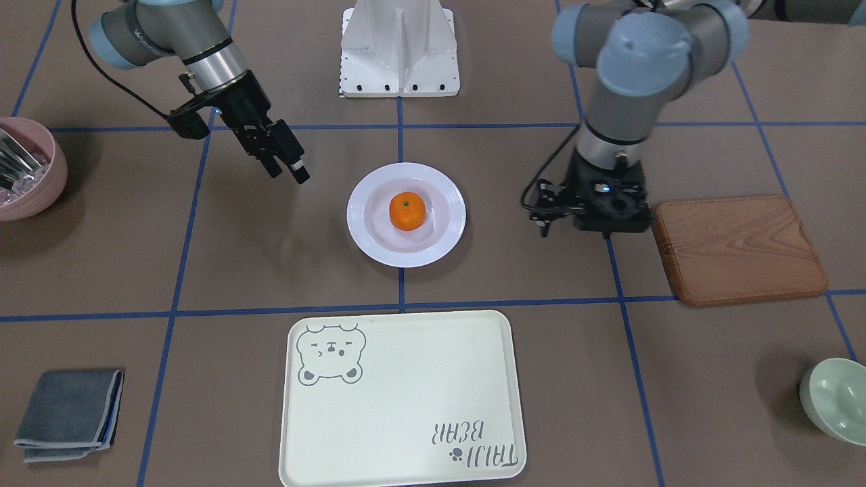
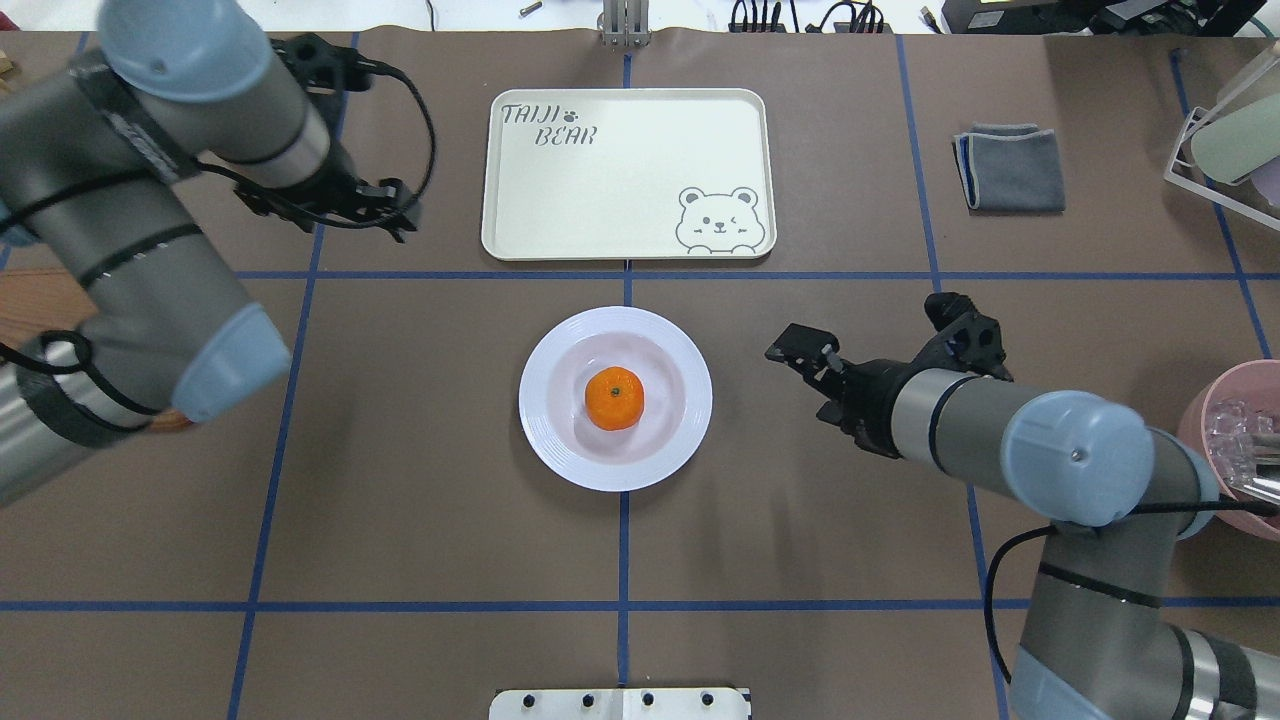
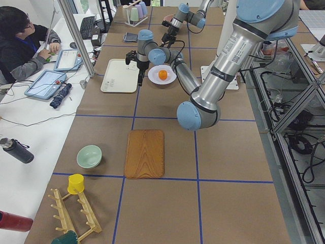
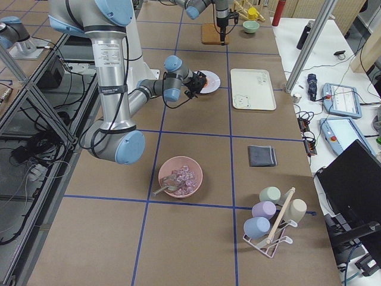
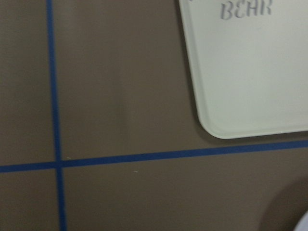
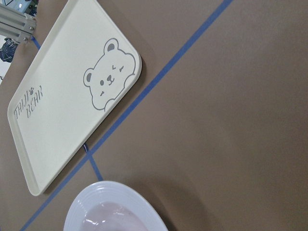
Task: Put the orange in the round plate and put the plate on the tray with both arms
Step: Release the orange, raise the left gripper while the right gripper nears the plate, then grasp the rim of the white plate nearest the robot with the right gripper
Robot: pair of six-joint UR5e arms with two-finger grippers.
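The orange (image 1: 406,211) (image 2: 614,398) lies in the middle of the white round plate (image 1: 362,216) (image 2: 540,400), which rests on the table at its centre. The cream tray (image 1: 406,392) (image 2: 620,180) with the bear drawing lies flat beyond the plate, with nothing on it. My right gripper (image 1: 289,174) (image 2: 800,355) hovers beside the plate, open, holding nothing. My left gripper (image 1: 609,216) (image 2: 340,205) points straight down over bare table, off to the plate's other side near the tray's corner (image 5: 211,130). Its fingers are open, holding nothing.
A brown wooden board (image 1: 737,247) lies just outside the left gripper. A pink bowl (image 1: 27,169) with clear pieces, a grey folded cloth (image 1: 67,412) and a pale green bowl (image 1: 835,399) sit near the table's edges. A person (image 3: 20,40) sits at the side desk.
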